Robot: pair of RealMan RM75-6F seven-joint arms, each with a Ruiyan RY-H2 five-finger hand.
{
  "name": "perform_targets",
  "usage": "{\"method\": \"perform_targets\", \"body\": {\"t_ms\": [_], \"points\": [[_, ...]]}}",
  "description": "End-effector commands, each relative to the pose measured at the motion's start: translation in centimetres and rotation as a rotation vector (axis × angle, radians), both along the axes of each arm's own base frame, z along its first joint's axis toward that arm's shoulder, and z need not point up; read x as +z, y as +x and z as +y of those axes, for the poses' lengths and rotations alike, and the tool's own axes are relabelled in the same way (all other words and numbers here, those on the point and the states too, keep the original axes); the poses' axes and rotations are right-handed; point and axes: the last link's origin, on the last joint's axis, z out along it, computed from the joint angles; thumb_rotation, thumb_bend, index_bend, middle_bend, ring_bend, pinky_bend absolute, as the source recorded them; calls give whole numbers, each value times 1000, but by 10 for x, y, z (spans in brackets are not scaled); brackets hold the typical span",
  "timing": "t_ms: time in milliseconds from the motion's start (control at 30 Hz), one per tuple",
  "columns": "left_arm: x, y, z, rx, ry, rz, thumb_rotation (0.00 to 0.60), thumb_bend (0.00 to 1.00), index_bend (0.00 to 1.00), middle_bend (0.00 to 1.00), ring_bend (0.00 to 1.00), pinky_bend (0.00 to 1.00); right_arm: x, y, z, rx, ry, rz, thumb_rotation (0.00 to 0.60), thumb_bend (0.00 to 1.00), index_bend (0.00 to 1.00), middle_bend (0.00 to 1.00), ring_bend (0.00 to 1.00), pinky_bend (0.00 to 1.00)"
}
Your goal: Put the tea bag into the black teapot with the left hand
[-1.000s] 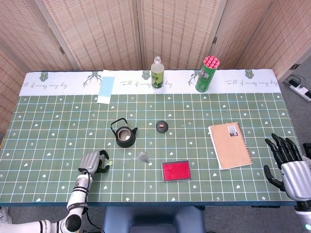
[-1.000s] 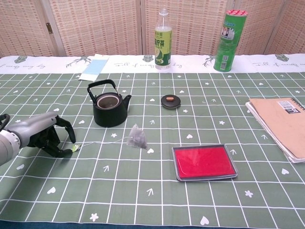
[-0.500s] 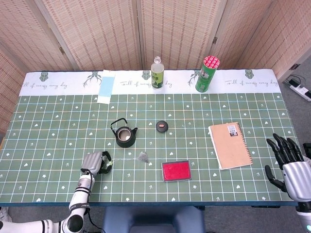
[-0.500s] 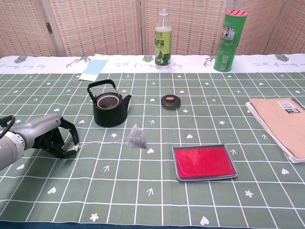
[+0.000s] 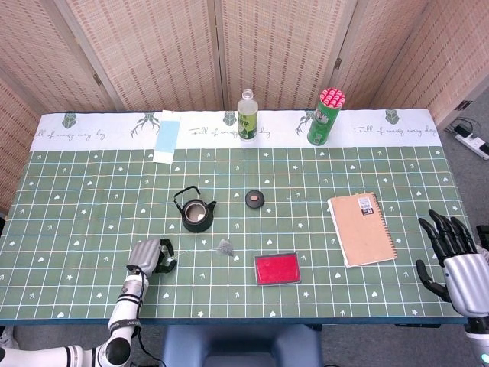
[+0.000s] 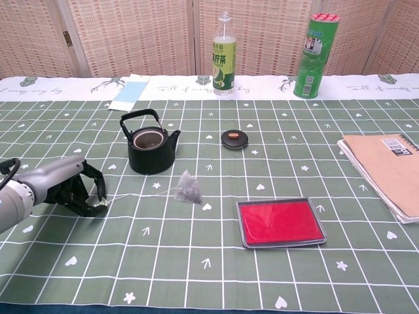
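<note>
The black teapot [image 5: 196, 215] [image 6: 152, 148] stands open left of centre, and its lid [image 5: 255, 199] [image 6: 234, 138] lies apart to the right. The grey tea bag [image 5: 225, 246] [image 6: 188, 188] rests on the cloth in front of the pot. Its thin string runs left to a small tag [image 6: 99, 197]. My left hand [image 5: 149, 256] [image 6: 71, 189] lies low on the table with its fingers curled around that tag, pinching it. My right hand [image 5: 451, 254] hovers at the table's right edge, fingers spread and holding nothing.
A red tray [image 5: 277, 269] [image 6: 280, 222] lies right of the tea bag, and a brown notebook [image 5: 361, 228] [image 6: 386, 169] lies further right. At the back stand a green-labelled bottle [image 5: 247, 116] [image 6: 224, 54] and a green can [image 5: 326, 116] [image 6: 316, 55]. A blue paper [image 5: 166, 136] [image 6: 129, 91] lies at back left.
My left hand's fingers have curled in around the tag, which now sits a little higher between them. The tea bag has stayed put. The right hand has stayed still.
</note>
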Motion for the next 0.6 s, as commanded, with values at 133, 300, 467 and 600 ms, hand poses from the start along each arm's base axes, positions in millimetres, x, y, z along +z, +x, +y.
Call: {"method": "perform_targets", "body": {"t_ms": [133, 300, 467, 600], "points": [[0, 0, 0, -3, -1, -3, 600, 324, 576, 1000, 1000, 1000, 0, 0, 0, -1, 0, 1, 600, 512, 0, 0, 0, 0], [2, -1, 1, -4, 2, -3, 600, 370, 587, 1000, 1000, 1000, 0, 0, 0, -1, 1, 2, 600, 512, 0, 0, 0, 0], [3, -3, 1, -5, -2, 0, 600, 448, 608, 1000, 1000, 1000, -1, 0, -1, -3, 1, 4, 600, 513, 0, 0, 0, 0], [5, -4, 1, -5, -1, -3, 600, 522, 629, 1000, 1000, 1000, -1, 0, -1, -3, 2, 6, 600, 512, 0, 0, 0, 0]]}}
